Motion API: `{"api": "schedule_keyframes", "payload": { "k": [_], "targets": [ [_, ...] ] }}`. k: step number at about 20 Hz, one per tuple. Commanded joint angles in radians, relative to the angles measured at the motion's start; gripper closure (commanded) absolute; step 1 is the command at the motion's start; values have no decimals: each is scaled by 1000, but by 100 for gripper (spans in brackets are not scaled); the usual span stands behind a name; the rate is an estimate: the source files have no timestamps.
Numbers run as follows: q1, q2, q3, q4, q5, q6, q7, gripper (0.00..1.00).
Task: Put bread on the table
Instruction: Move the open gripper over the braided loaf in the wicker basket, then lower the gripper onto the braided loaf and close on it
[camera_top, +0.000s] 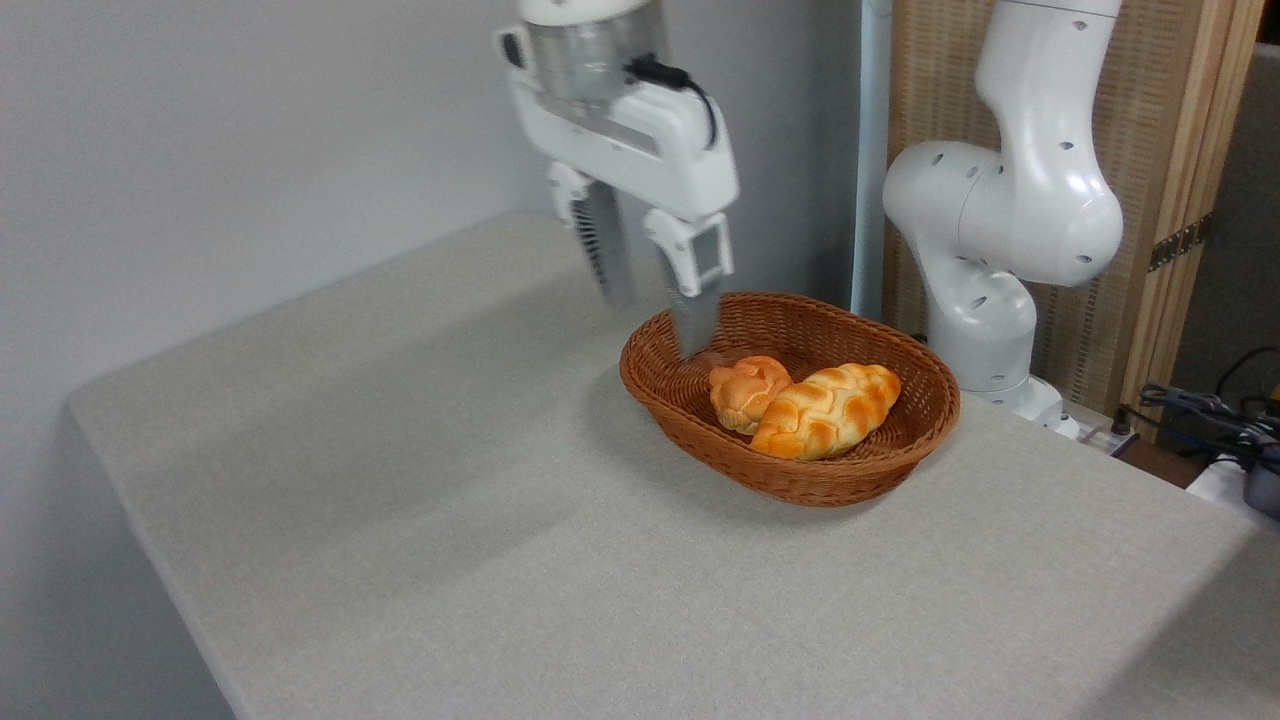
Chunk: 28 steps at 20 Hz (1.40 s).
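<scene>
Basket (800, 480) holds bread (826, 409) and bun (746, 391), touching.
Gripper (655, 325) spread wide, empty, over basket's left rim; grey table (450, 520).

Wide bare surface (420, 480) left and front of basket (850, 478). Open from above onto bread (828, 410), though hemmed by bun (748, 392), touching it, and seemingly by basket wall.

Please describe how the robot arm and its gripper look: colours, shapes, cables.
The arm is glossy white, with rounded bulbous joints and small dark holes. The gripper has a boxy white body under a silver-grey metal wrist ring, with a black cable plugged in at the top. Its two fingers are long, flat and grey, on white mounts.
</scene>
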<state>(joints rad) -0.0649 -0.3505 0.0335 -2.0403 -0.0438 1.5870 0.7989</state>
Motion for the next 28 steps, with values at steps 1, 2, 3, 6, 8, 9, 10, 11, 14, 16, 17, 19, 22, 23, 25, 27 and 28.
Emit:
{"api": "schedule_keyframes", "payload": {
  "k": [1, 2, 3, 6, 8, 9, 10, 11, 14, 16, 17, 19, 22, 23, 25, 27, 28],
  "targets": [
    [11, -189, 28, -239, -1, 15, 130, 0],
    [13, -224, 46, -283, 2, 13, 175, 0],
    [17, -258, 64, -322, 2, 10, 215, 0],
    [30, -318, 112, -405, 2, 8, 313, 0],
    [30, -320, 114, -435, 4, 13, 322, 0],
    [30, -318, 114, -446, 4, 16, 322, 0],
    [30, -318, 114, -460, 5, 28, 322, 0],
    [30, -318, 114, -472, 27, 45, 322, 0],
    [28, -312, 114, -498, 93, 73, 322, 0],
    [30, -311, 114, -509, 93, 77, 322, 0],
    [30, -311, 114, -521, 94, 85, 322, 0],
    [30, -309, 114, -554, 94, 108, 322, 0],
    [30, -309, 114, -571, 94, 120, 322, 0],
    [30, -308, 114, -572, 93, 122, 322, 0],
    [31, -308, 114, -583, 94, 126, 322, 0],
    [33, -306, 114, -594, 93, 136, 322, 0],
    [33, -306, 114, -600, 94, 140, 322, 0]
  ]
}}
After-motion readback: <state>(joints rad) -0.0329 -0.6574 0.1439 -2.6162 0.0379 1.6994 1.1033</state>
